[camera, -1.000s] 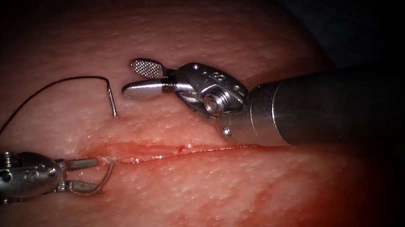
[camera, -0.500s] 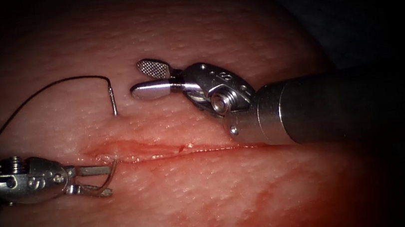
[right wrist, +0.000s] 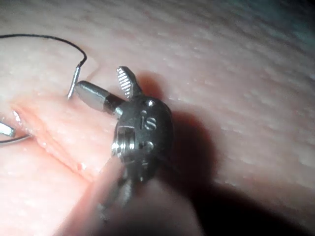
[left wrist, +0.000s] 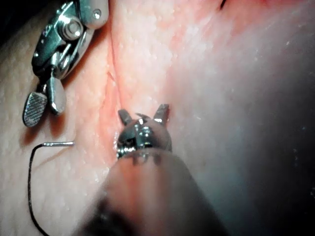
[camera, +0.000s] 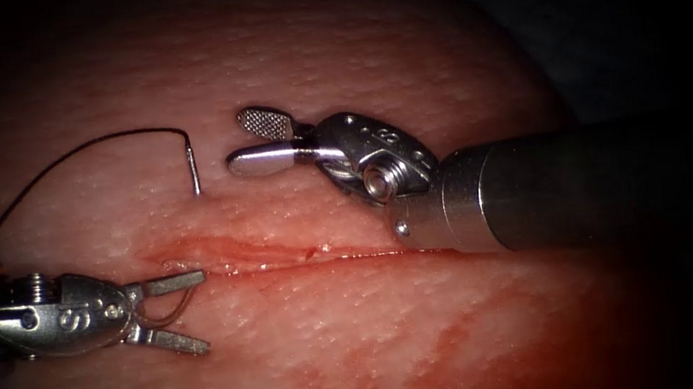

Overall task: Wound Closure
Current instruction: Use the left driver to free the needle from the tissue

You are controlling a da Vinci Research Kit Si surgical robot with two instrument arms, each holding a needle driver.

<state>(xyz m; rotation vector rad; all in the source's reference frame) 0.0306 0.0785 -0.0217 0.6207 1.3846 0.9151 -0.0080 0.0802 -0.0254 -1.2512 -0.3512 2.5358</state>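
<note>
Steel needle [camera: 193, 169] sits buried in the tissue [camera: 332, 58] across my cut [camera: 302, 259], thread [camera: 68, 159] trailing, its tip arc between my left tool's [camera: 178, 311] wide-open empty jaws, while my right tool [camera: 251, 140] gapes empty nearby.

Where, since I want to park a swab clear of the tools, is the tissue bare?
Bare: the tissue below the cut, right of the left tool; also the strip above the right tool. Crowded: the cut's left end, where the needle, in the tissue, and its thread lie between both open, empty tools.
</note>
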